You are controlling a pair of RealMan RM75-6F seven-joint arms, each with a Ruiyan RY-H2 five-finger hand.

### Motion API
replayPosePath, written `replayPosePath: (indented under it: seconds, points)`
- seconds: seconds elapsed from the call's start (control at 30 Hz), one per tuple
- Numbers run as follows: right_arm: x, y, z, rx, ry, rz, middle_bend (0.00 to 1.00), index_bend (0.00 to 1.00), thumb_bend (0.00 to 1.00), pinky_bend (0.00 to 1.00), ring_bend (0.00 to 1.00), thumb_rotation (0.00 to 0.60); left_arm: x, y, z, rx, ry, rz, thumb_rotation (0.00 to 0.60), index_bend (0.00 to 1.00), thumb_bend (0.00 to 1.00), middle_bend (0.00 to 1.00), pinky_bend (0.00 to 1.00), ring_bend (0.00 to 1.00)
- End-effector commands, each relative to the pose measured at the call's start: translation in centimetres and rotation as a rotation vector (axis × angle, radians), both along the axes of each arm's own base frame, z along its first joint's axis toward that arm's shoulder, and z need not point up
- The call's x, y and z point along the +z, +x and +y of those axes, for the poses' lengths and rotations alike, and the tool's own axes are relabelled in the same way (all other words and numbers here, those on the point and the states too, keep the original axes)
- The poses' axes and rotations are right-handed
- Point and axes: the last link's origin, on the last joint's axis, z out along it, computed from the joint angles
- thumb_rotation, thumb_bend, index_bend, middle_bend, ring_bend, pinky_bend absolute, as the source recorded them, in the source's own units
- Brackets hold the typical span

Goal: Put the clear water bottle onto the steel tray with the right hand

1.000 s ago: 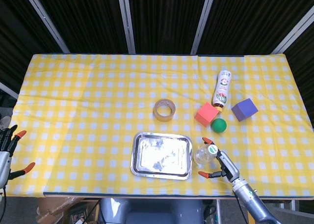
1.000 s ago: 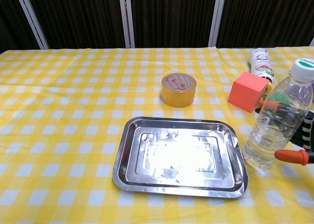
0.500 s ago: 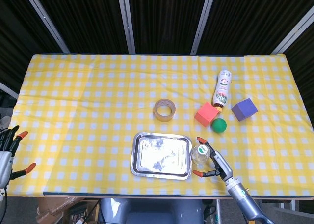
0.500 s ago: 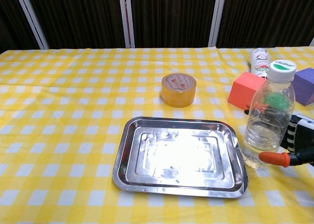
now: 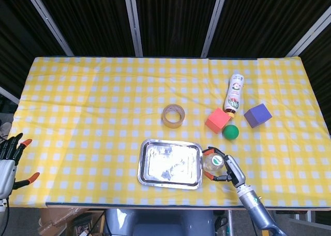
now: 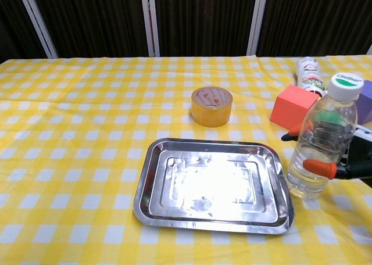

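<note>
The clear water bottle point(image 6: 318, 154) with a white and green cap stands on the tablecloth, leaning slightly, just off the right edge of the steel tray point(image 6: 143, 196). My right hand point(image 6: 356, 163) grips it from the right, with one orange fingertip point(image 6: 319, 168) across its front and another behind it. From the head view the bottle point(image 5: 210, 162) sits between the tray point(image 5: 143, 166) and the right hand point(image 5: 230, 170). The tray holds nothing. Off the table's left edge, my left hand point(image 5: 7, 161) hangs with fingers spread and nothing in it.
A tape roll point(image 6: 211, 106) lies behind the tray. A red cube point(image 6: 293, 107), a green ball point(image 5: 230, 132), a purple cube point(image 5: 257, 115) and a white bottle lying on its side point(image 5: 234, 92) are at the back right. The table's front edge is close to the tray.
My right hand has closed its fingers around the bottle, which shifted left toward the tray's right edge. The left hand has barely moved.
</note>
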Motion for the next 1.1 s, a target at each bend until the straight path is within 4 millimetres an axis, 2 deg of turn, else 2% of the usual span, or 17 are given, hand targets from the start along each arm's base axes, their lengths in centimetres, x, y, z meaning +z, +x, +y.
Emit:
replayPosePath:
  seconds: [0.03,0.13,0.23,0.53,0.77,0.97,1.1]
  points:
    - [0.0,0.1,-0.1,-0.051,-0.025,-0.008,0.43,0.56,0.35,0.01,0.23,0.600,0.0,0.0,0.0,0.000,-0.002,0.001,0.600,0.16,0.18,0.00,0.00,0.00]
    - [0.0,-0.1,-0.1,-0.090,-0.033,-0.009,0.51,0.66,0.40,0.07,0.30,0.600,0.0,0.0,0.0,0.000,-0.001,0.001,0.600,0.16,0.18,0.00,0.00,0.00]
    - [0.2,-0.4,-0.2,-0.118,-0.045,0.003,0.55,0.72,0.44,0.15,0.35,0.600,0.0,0.0,0.0,0.000,0.001,0.001,0.600,0.16,0.18,0.00,0.00,0.00]
    - [0.6,-0.6,-0.1,-0.126,-0.039,-0.016,0.57,0.73,0.45,0.20,0.39,0.600,0.0,0.1,-0.1,-0.001,-0.001,0.003,0.600,0.16,0.18,0.00,0.00,0.00]
    - [2.9,1.1,-1.0,-0.068,-0.102,-0.034,0.57,0.73,0.45,0.20,0.41,0.600,0.1,0.0,-0.1,0.000,0.005,-0.003,0.600,0.16,0.18,0.00,0.00,0.00]
    - [5.4,4.0,-1.8,-0.006,-0.156,-0.012,0.57,0.73,0.45,0.20,0.41,0.600,0.6,0.0,-0.1,-0.003,0.018,-0.017,0.600,0.16,0.18,0.00,0.00,0.00]
    - [6.2,5.7,-1.8,0.024,-0.161,0.022,0.57,0.73,0.45,0.20,0.42,0.600,0.8,0.1,-0.2,-0.006,0.023,-0.024,0.600,0.16,0.18,0.00,0.00,0.00]
